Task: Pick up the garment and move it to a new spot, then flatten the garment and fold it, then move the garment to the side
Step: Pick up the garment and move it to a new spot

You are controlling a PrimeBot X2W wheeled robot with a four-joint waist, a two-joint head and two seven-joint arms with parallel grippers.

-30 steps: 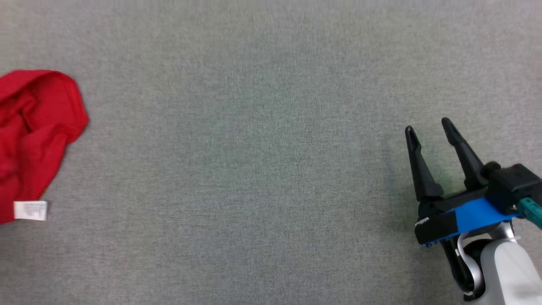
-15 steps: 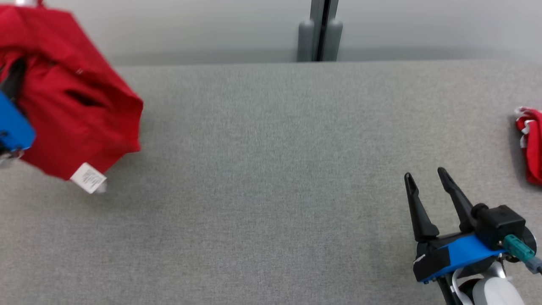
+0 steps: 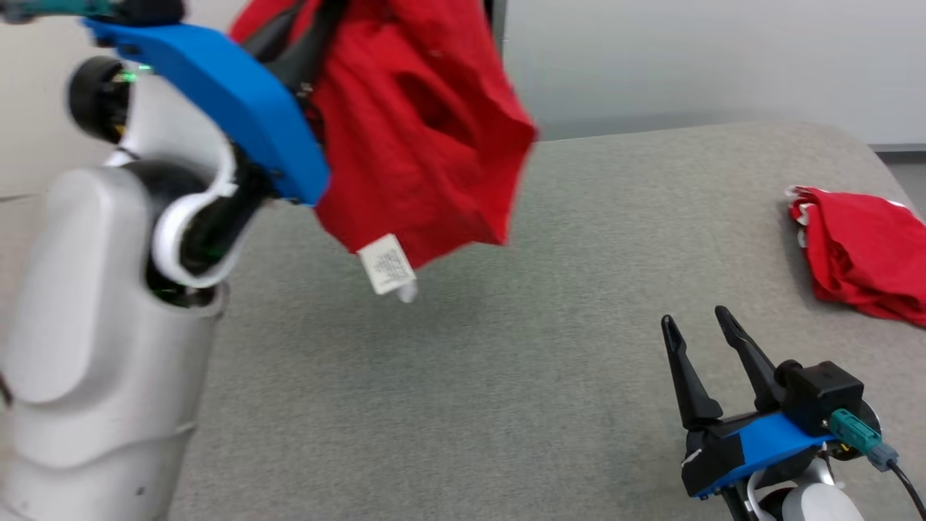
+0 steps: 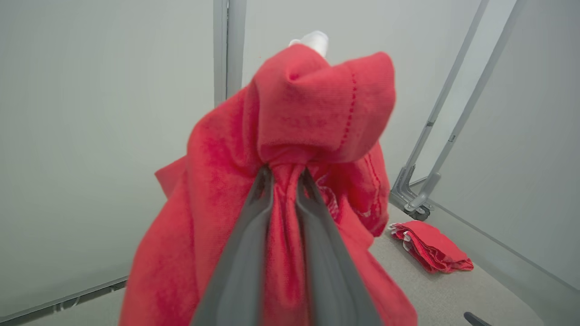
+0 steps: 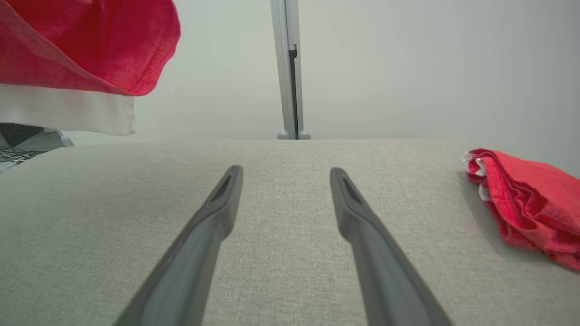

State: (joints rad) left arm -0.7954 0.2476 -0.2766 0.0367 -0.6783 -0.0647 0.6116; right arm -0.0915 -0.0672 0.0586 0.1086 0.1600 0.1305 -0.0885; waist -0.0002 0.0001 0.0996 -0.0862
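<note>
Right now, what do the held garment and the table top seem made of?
Garment: soft matte knit, likely cotton; fine weave, stitched hem, limp bunching in the left gripper. Table top: matte grey woven fabric covering, judging by its heathered texture.

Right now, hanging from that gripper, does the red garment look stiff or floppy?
Probably floppy: the garment droops in folds from the left gripper, pinched at one bunch. Likely light, since that pinch carries it all.
</note>
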